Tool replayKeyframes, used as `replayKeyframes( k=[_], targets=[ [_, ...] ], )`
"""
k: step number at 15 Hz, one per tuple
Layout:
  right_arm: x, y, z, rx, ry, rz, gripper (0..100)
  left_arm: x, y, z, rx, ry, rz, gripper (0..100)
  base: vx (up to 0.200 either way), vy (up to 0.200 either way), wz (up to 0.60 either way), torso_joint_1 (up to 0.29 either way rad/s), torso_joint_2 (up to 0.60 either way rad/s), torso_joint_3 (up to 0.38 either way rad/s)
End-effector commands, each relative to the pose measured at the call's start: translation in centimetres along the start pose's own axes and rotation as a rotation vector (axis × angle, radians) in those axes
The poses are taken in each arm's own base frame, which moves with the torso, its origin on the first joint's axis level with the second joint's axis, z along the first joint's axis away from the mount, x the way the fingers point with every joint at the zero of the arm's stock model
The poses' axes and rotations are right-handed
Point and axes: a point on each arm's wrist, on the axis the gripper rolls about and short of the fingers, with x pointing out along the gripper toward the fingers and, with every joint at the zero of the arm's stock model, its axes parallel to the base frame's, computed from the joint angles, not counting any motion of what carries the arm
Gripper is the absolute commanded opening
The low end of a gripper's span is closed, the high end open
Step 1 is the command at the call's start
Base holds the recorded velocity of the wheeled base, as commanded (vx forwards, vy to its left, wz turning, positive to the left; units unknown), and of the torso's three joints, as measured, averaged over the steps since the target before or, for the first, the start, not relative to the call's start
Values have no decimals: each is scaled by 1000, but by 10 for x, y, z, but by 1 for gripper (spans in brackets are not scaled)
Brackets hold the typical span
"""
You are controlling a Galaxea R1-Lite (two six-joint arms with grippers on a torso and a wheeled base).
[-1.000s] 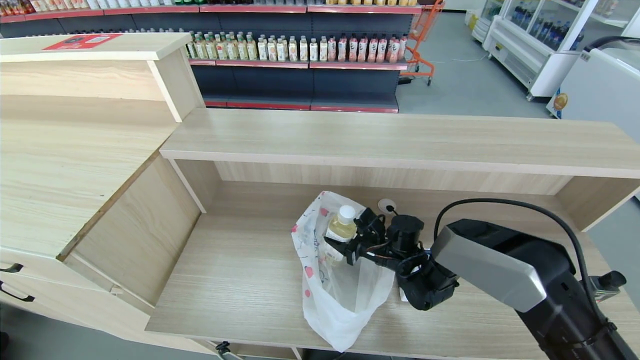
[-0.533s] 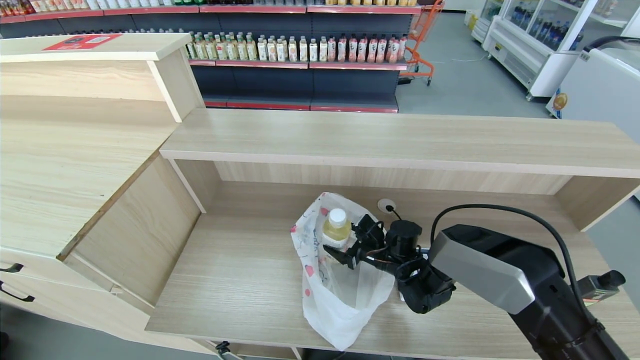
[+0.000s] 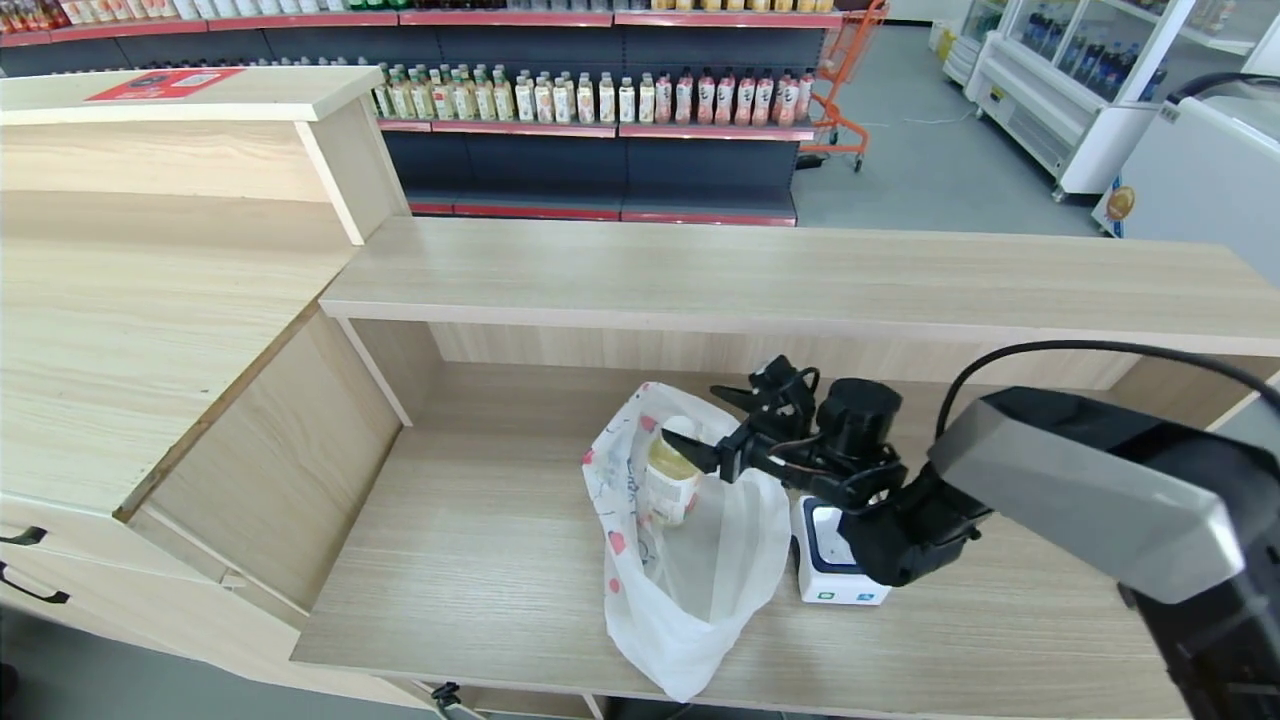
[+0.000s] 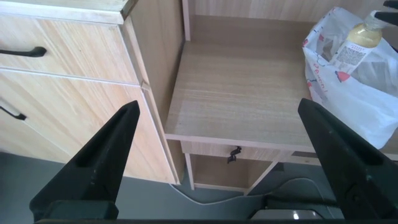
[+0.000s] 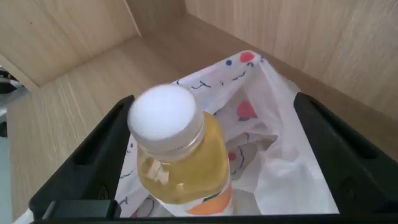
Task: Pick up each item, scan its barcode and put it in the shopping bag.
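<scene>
- Left gripper (image 4: pixel 217 155): jaws spread wide with nothing between them. It hangs off the desk's left front corner, and the drawer fronts (image 4: pixel 56 93) lie beside one finger.
- Desk surface (image 3: pixel 480 560): pale wood, lying ahead of the left jaws and beneath the right jaws.
- Shopping bag (image 3: pixel 690 580): white plastic with small red and blue prints. It stands open-mouthed on the desk, directly under the right jaws and well ahead of the left ones.
- Bottle (image 3: pixel 670 478): yellow drink with a white cap, inside the bag and leaning. In the right wrist view it sits between and below the two fingers.
- Right gripper (image 3: pixel 692 412): jaws wide apart above the bag's mouth, not clamped on the bottle. Whether one fingertip touches the cap cannot be told.
- Scanner (image 3: pixel 830 555): a white box on the desk, just beside the bag, behind the right jaws under the wrist.
</scene>
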Motion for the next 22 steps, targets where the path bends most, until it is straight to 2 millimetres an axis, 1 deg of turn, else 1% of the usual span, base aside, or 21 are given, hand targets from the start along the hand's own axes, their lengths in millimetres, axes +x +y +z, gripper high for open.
replayKeyframes(
  k=[1,2,3,4,5,6,7,8,9,10,11,12,13,14,16,17,19,22],
  targets=[
    [-70,-19,63,11,13,-111,100,0,0,0,0,0,0,100,0,0,0,0,0,0],
    [-86,-22,69,22,36,-139,100,0,0,0,0,0,0,100,0,0,0,0,0,0],
    [-132,-30,91,47,96,-227,100,0,0,0,0,0,0,100,0,0,0,0,0,0],
    [-167,-32,109,94,165,-309,100,0,0,0,0,0,0,100,0,0,0,0,0,0],
    [-167,-32,109,94,165,-309,100,0,0,0,0,0,0,100,0,0,0,0,0,0],
    [-229,-18,134,226,367,-488,100,0,0,0,0,0,0,100,0,0,0,0,0,0],
    [-256,-8,142,289,459,-584,100,0,0,0,0,0,0,100,0,0,0,0,0,0],
    [-275,3,142,330,525,-647,100,0,0,0,0,0,0,100,0,0,0,0,0,0],
    [-293,7,142,344,539,-722,100,0,0,0,0,0,0,100,0,0,0,0,0,0],
    [-308,12,137,347,569,-774,100,0,0,0,0,0,0,100,0,0,0,0,0,0],
    [-317,16,138,329,577,-797,100,0,0,0,0,0,0,100,0,0,0,0,0,0],
    [-326,26,137,331,595,-813,100,0,0,0,0,0,0,100,0,0,0,0,0,0],
    [-329,29,137,334,597,-823,100,0,0,0,0,0,0,100,0,0,0,0,0,0],
    [-341,47,140,347,608,-852,100,0,0,0,0,0,0,100,0,0,0,0,0,0],
    [-349,66,147,348,609,-853,100,0,0,0,0,0,0,100,0,0,0,0,0,0],
    [-354,80,152,347,608,-853,100,0,0,0,0,0,0,100,0,0,0,0,0,0],
    [-359,93,156,343,603,-854,100,0,0,0,-5,0,0,100,0,0,0,0,0,0],
    [-363,103,156,356,628,-877,100,0,0,0,2,0,0,100,0,-200,0,-1,-4,6]
  ],
)
